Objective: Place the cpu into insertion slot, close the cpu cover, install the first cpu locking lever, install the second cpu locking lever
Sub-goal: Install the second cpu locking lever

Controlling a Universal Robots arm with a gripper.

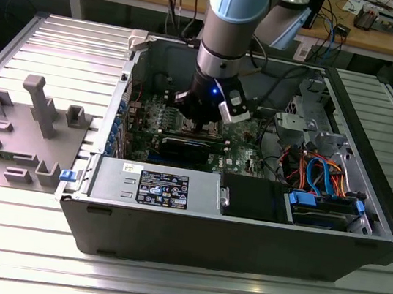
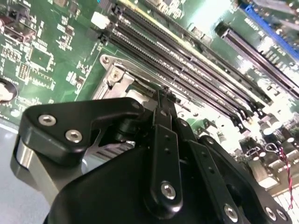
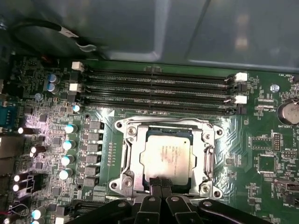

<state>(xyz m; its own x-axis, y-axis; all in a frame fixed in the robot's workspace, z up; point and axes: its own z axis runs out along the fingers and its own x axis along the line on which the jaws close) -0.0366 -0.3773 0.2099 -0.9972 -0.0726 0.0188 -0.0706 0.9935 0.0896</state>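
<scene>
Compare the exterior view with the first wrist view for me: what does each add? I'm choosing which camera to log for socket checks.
Exterior view: the open dark grey computer case on a ribbed metal table, a grey fixture plate with blocks, and the pale blue arm.
First wrist view: the square silver-grey cpu seated within the silvery metal cover frame, beside long black memory slots.
Both: the green motherboard and the black tool, its fingers together at the cpu's edge.

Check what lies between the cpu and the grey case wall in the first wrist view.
In the first wrist view, the cpu cover frames the cpu; beyond it, four black memory slots run side by side on the green motherboard before the case wall.
</scene>
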